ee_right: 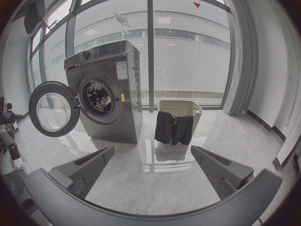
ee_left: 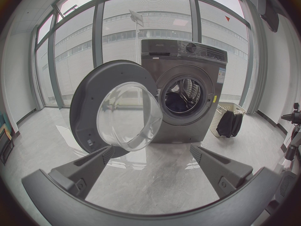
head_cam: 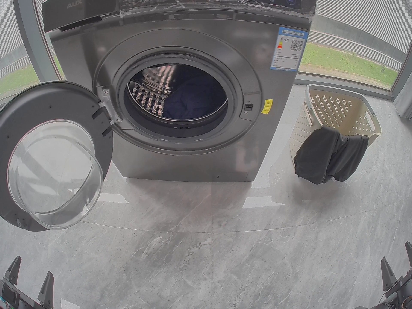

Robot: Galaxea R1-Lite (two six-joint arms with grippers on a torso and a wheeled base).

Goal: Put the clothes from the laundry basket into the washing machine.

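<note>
On the washing machine (head_cam: 257,151), the round drum opening (head_cam: 178,93) faces forward with nothing across it. A dark blue garment (head_cam: 195,97) lies deep inside. The door (head_cam: 51,155) hangs swung wide on the robot's left, jutting over the floor (head_cam: 214,245). Open floor runs to the laundry basket (head_cam: 343,108) on the right. A dark grey garment (head_cam: 328,153) drapes over the basket's front rim.

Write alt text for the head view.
Front-loading washing machine, door swung open to the left, dark fabric in its drum. To its right, a laundry basket with dark clothes draped over its rim. Left gripper and right gripper hang open, empty.
</note>
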